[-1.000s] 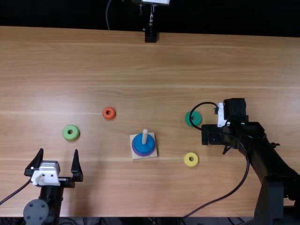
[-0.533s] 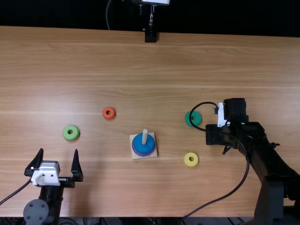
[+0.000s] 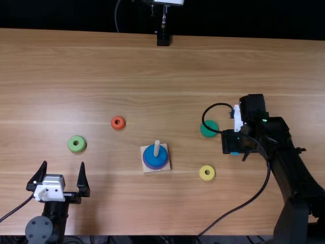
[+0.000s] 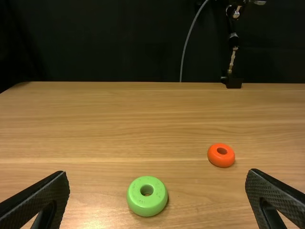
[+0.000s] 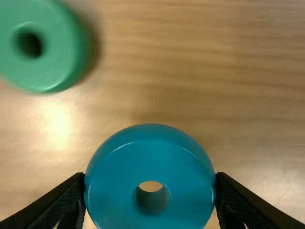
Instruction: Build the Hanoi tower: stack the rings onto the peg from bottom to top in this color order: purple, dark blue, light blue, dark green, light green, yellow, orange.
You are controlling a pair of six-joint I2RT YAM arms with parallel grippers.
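Note:
In the top view, the peg (image 3: 156, 148) stands on a square wooden base (image 3: 145, 170) around the dark blue ring (image 3: 155, 160), which rests on the purple ring (image 3: 145, 163). My right gripper (image 3: 232, 143) is to the right of the base, with the edge of the light blue ring (image 3: 234, 153) peeking out beneath it. In the right wrist view, my right gripper (image 5: 150, 176) is shut on the light blue ring (image 5: 114, 167), which appears raised off the wood. My left gripper (image 3: 63, 164) stands open and empty at lower left; its wrist view shows the left gripper (image 4: 157, 175) spread wide.
Loose on the table lie a dark green ring (image 3: 209, 129) just left of the right gripper, a yellow ring (image 3: 206, 173), an orange ring (image 3: 118, 122) and a light green ring (image 3: 76, 144). A cable loops beside the right arm.
The right gripper and forearm have shifted slightly toward the far side and seem higher, uncovering a bit of light blue ring. The left arm has stayed still.

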